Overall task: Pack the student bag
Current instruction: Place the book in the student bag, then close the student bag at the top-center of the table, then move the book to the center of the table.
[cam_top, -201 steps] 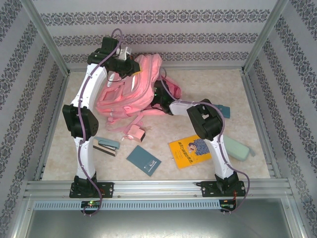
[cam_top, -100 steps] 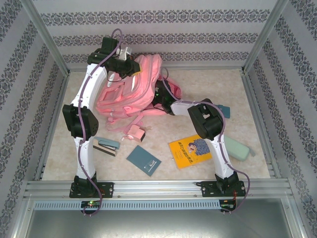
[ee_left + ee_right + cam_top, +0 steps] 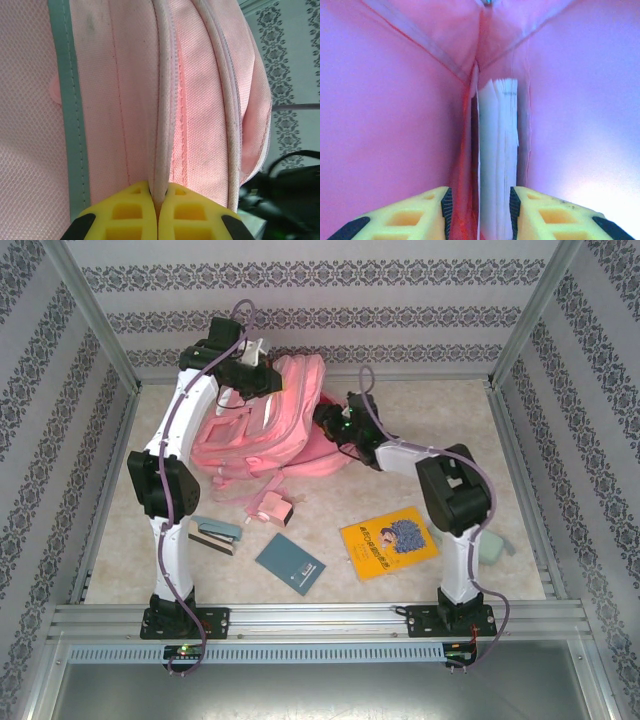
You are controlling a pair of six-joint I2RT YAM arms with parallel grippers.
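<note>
The student bag (image 3: 265,425), woven pink canvas with white piping and a teal trim strip, slumps at the back of the desk (image 3: 420,410). We see the left gripper (image 3: 158,212) with jaws closed on a piped seam. Inside, a white book (image 3: 497,160) stands edge-on between pink walls and the parted jaws of our right gripper (image 3: 480,215).

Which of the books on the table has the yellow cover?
The yellow book, lying nearest the right arm's base; the blue book left of it is teal-blue with a small white label, and the stacked books lie farther left.

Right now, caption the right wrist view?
Yellow fingers straddling a book's page edges inside the pink bag.
</note>
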